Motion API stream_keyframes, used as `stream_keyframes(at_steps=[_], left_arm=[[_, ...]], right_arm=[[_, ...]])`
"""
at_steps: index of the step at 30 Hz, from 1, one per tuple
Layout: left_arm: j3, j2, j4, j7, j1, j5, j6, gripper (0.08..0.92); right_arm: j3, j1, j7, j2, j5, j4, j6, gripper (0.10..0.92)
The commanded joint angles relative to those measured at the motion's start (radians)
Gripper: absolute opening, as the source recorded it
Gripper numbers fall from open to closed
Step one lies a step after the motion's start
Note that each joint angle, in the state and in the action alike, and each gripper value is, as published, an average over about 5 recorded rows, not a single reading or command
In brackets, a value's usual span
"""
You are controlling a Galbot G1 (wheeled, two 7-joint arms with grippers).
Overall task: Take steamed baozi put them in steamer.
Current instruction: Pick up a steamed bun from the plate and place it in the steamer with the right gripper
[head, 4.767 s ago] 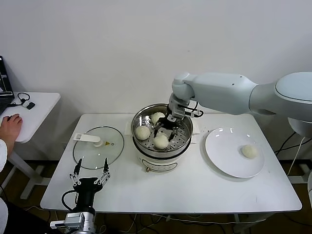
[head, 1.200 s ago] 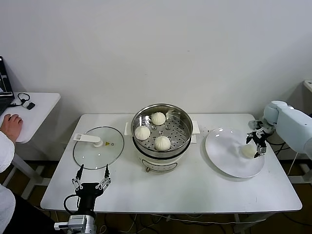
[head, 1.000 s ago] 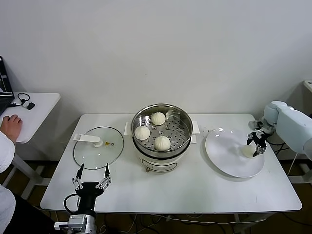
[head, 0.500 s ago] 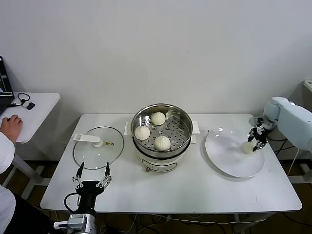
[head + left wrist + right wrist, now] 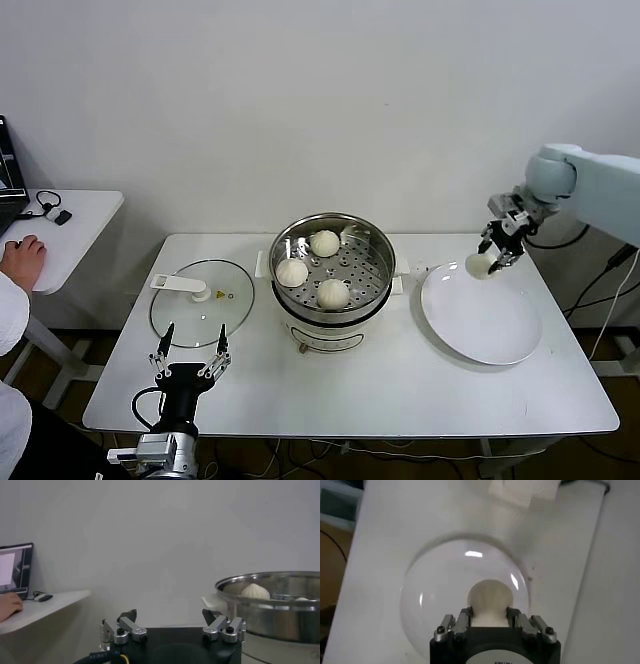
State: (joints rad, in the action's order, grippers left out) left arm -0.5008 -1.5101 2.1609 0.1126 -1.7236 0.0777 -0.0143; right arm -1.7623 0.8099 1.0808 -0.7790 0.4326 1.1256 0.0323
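**Fourth bun held above the plate**

Now the right gripper (image 5: 497, 243) hangs in the air over the far left rim of the white plate (image 5: 482, 322), its fingers clenched on a steamed baozi (image 5: 479, 265). Seen from the right wrist, the bun (image 5: 490, 600) sits between the two fingers with the plate (image 5: 435, 600) well below it, so it appears to be clear of the plate's surface.

Three more baozi (image 5: 323, 243) (image 5: 292, 272) (image 5: 333, 292) lie on the perforated tray inside the steamer (image 5: 375, 240), which stands mid-table between the plate and a flat glass lid (image 5: 190, 315).

At the near left edge of the table, in front of the lid, the left gripper (image 5: 190, 365) is parked with its fingers spread apart and holding nothing. A person's hand (image 5: 20, 258) rests on a side table to the far left.
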Motion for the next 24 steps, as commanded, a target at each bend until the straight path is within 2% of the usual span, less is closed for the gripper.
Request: stream_keyframes(at_steps=[1,6,10,24], left_arm=[[0.002,0.014,0.021,-0.002,0.005,-0.019,0.004,0.823],[0.003,0.022,0.03,-0.003,0.011,-0.028,0.005,0.823],[0.002,0.026,0.044,-0.003,0.009,-0.034,0.005,0.823],[-0.009,0.028,0.064,-0.006,-0.005,-0.036,0.007,0.823]], right_arm=[[-0.296,0.487,-0.049,-0.098,0.371,0.444,-0.162,0.492],[-0.237,0.492,-0.081,-0.17,0.456,0.49,-0.22,0.495],[-0.177,0.431,-0.124,-0.221,0.477,0.47,-0.265,0.498],[0.02,0.03,-0.188,-0.337,0.346,0.141,-0.329,0.512]])
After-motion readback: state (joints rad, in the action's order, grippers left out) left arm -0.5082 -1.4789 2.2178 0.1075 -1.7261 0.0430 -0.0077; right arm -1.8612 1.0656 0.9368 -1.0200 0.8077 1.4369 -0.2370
